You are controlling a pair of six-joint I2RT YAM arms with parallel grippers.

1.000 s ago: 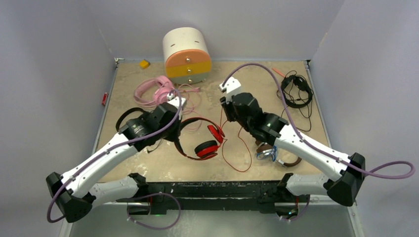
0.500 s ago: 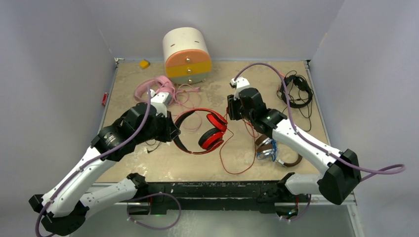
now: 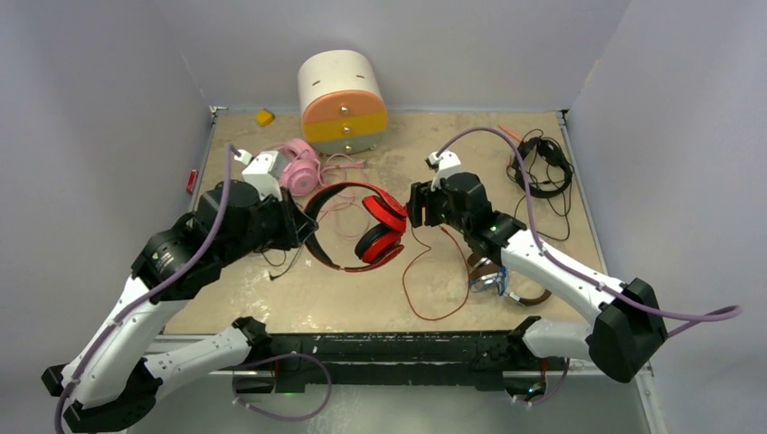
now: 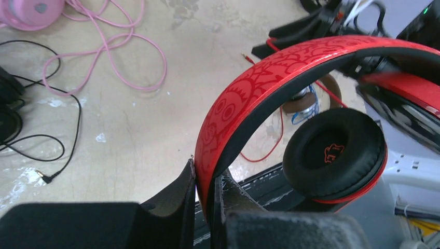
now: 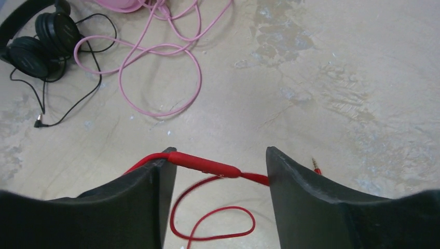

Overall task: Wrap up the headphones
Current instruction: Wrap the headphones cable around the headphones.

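My left gripper (image 4: 207, 168) is shut on the patterned headband of the red headphones (image 3: 362, 221), holding them lifted off the table; one black ear pad (image 4: 334, 153) hangs to its right. In the top view my left gripper (image 3: 303, 231) is at the band's left end. My right gripper (image 3: 414, 210) is just right of the ear cups, open. The red cable's inline remote (image 5: 205, 164) stretches across between its fingertips (image 5: 220, 155), and the cable (image 3: 425, 289) loops down to the table. Its plug (image 5: 316, 166) lies to the right.
Pink headphones (image 3: 298, 167) and their looped cable (image 5: 155, 62) lie behind the left arm. One black pair (image 3: 541, 167) is at the back right, another (image 5: 44, 41) by the left arm. The brown pair (image 3: 506, 280) lies under the right forearm. The drawer box (image 3: 342, 101) stands at the back.
The left arm has carried the red headphones up and toward the back left. The right gripper has opened wider and shifted nearer the ear cups, the red cable now across its fingertips.
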